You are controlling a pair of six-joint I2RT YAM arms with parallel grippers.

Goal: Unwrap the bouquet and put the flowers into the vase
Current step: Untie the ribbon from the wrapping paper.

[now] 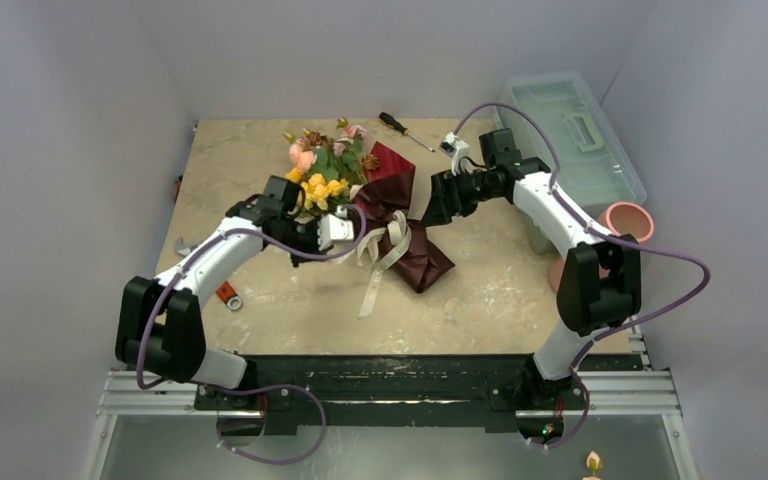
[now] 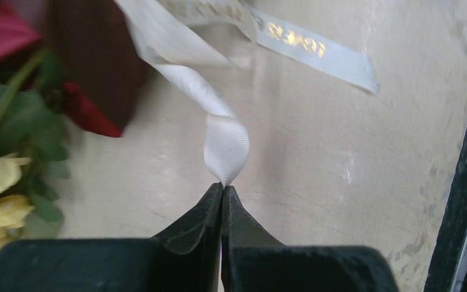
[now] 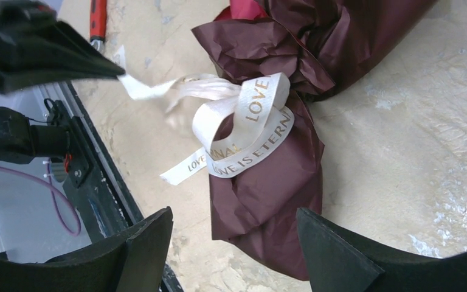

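The bouquet (image 1: 385, 215) lies on the table's middle, its flowers (image 1: 322, 170) pointing to the far left and its dark red paper (image 3: 267, 182) tied with a cream ribbon (image 3: 249, 121). My left gripper (image 2: 222, 187) is shut on one end of the ribbon (image 2: 226, 143), just left of the knot. Open, my right gripper (image 3: 232, 213) hovers over the paper's stem end with nothing between its fingers. The salmon-pink vase (image 1: 628, 222) stands at the right, partly hidden behind the right arm.
A clear greenish plastic box (image 1: 570, 130) sits at the far right. A screwdriver (image 1: 405, 130) lies at the back of the table. A metal wrench with an orange handle lies near the left arm.
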